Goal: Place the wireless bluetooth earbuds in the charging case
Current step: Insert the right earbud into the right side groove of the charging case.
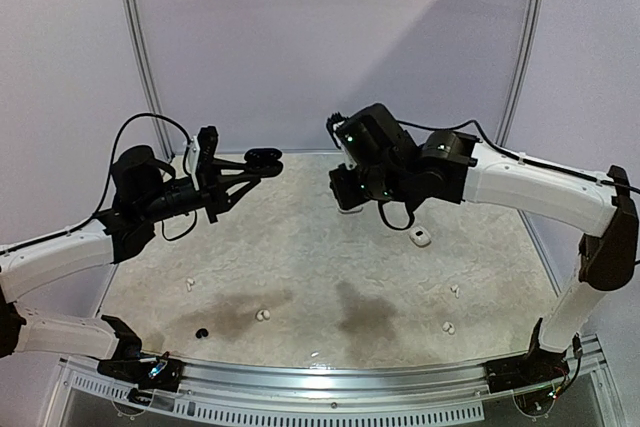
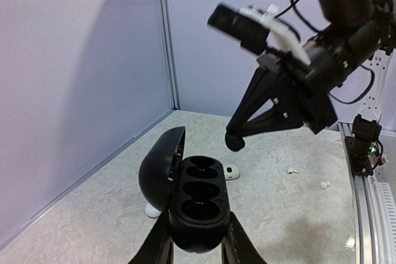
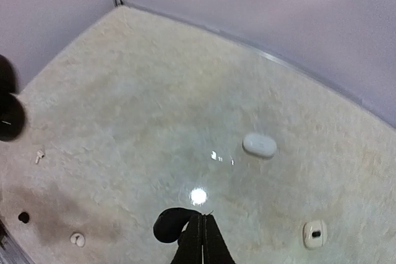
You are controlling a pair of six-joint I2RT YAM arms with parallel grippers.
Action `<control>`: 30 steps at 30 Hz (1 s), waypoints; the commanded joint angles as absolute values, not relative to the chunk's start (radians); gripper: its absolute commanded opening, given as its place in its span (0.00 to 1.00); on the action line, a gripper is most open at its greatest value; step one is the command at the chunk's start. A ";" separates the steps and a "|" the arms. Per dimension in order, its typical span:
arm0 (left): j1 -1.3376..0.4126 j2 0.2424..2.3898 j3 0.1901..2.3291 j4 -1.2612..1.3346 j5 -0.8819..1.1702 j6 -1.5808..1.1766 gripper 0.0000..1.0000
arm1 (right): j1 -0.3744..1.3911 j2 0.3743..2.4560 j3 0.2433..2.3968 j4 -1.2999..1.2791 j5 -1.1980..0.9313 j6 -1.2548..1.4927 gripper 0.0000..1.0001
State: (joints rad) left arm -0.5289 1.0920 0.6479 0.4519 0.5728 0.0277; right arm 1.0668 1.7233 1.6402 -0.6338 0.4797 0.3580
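Your left hand (image 2: 197,242) is clamped on the open black charging case (image 2: 199,199), its wells running 12-to-6 in that wrist view. Your right hand (image 3: 199,219), fingers together, pinches a black earbud (image 2: 235,143) at the case's 1 o'clock, not touching it.

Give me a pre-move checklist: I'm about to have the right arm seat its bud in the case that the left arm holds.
1. Case gripped: ok. The left gripper clamps the black charging case from both sides.
2. Lid open: ok. The lid is swung back.
3. Wells free: ok. The wells look empty.
4. Bud in hand: ok. The right gripper is shut on a black earbud.
5. Bud over a well: not ok. It hangs beyond the case, apart from it.
6. Bud orientation for seating: cannot tell.
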 commanded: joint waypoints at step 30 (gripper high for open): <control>-0.561 1.076 0.654 0.544 0.585 -0.152 0.00 | 1.245 1.810 1.749 -0.124 0.585 -0.369 0.00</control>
